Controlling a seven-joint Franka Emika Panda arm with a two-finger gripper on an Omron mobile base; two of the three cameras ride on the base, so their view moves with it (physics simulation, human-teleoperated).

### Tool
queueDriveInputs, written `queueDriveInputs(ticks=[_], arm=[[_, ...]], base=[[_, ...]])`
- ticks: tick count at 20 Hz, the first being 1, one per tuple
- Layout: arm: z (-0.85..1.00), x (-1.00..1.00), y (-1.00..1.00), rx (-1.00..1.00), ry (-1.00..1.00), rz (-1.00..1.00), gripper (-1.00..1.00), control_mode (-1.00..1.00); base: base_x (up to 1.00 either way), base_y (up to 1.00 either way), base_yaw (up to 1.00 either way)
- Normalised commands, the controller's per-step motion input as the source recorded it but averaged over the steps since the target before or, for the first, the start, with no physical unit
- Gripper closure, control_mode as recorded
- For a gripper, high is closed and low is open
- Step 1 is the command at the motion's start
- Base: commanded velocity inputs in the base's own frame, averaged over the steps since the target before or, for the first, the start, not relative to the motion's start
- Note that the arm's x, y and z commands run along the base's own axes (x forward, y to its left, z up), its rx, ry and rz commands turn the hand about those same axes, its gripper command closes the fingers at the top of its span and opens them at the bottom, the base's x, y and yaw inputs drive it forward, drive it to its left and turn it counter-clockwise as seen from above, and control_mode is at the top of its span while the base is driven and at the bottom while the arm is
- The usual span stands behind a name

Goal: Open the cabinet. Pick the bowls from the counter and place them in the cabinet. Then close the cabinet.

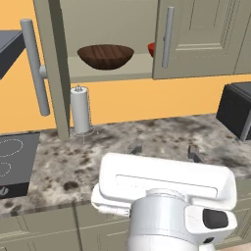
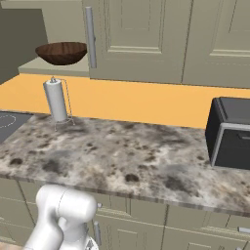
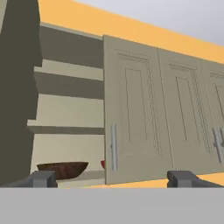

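Left base view gives me the cabinet (image 1: 122,44) with its left door (image 1: 51,63) swung out toward me, edge-on, the long grey bar handle (image 1: 35,66) on its outer face. On the bottom shelf sits the dark brown wooden bowl (image 1: 105,56), and to its right a sliver of the red bowl (image 1: 151,49) peeks out from behind the right door (image 1: 201,39), which looks shut or nearly so. Both bowls are inside the cabinet, on the same shelf, near each other; I cannot tell whether they touch.

Below, the speckled counter (image 1: 147,142) carries a paper towel holder (image 1: 80,110) standing upright near the open door's lower corner, a black stovetop (image 1: 14,162) at the left end and a black appliance (image 1: 238,110) at the right. My gripper (image 1: 165,151) hovers above the counter, in front of the arm's white wrist, with its two fingertips (image 1: 136,147) spread wide and nothing between them.

Right base view shows the wooden bowl (image 2: 62,52) on the shelf, the towel holder (image 2: 56,100) beneath it and the counter (image 2: 122,151) running across.

Hand view looks up at the cabinet (image 3: 131,109): I see the open left side with its shelves, the wooden bowl (image 3: 62,169) on the lowest one, a red edge (image 3: 103,164) beside the door's handle, and my fingers (image 3: 41,178) far apart, gripping nothing.
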Motion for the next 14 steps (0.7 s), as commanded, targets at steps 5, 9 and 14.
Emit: queueDriveInputs(ticks=[5,9,14], arm=[[-0.37,0.45,0.52,0.0,0.0,0.0,-1.0,-1.0],[-0.32,0.69,0.4,0.0,0.0,0.02,-1.0,-1.0],[-0.24,0.7,0.33,0.0,0.0,0.09,-1.0,-1.0]], base=[[0.0,0.0,0.0],[0.0,0.0,0.0],[0.0,0.0,0.0]])
